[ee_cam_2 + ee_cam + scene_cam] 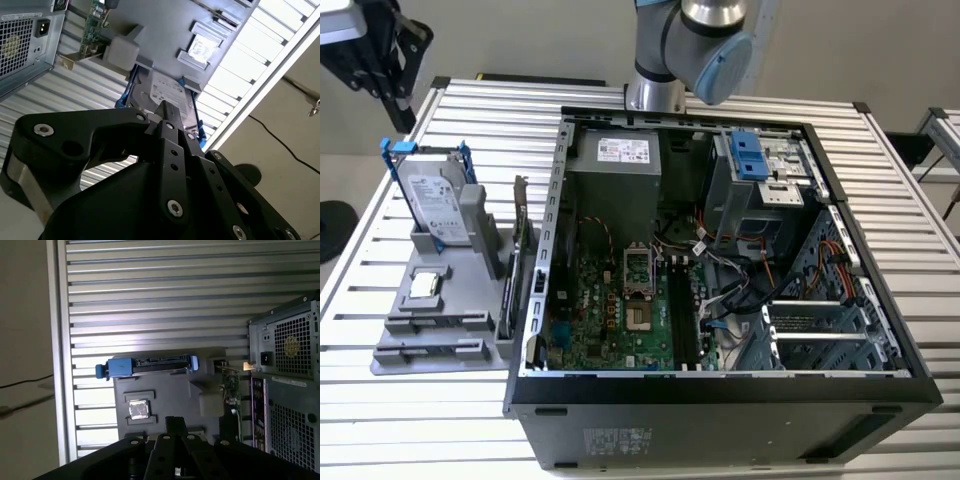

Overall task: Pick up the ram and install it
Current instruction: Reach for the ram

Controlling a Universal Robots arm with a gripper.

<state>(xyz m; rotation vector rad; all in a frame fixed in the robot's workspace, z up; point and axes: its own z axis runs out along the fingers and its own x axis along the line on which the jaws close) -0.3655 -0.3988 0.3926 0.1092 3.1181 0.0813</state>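
Ram (508,296), slim dk-grn strip, edge-on, upright

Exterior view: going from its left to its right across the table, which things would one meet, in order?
The hard drive in its blue frame → expansion card standing on edge → motherboard → blue drive bracket.
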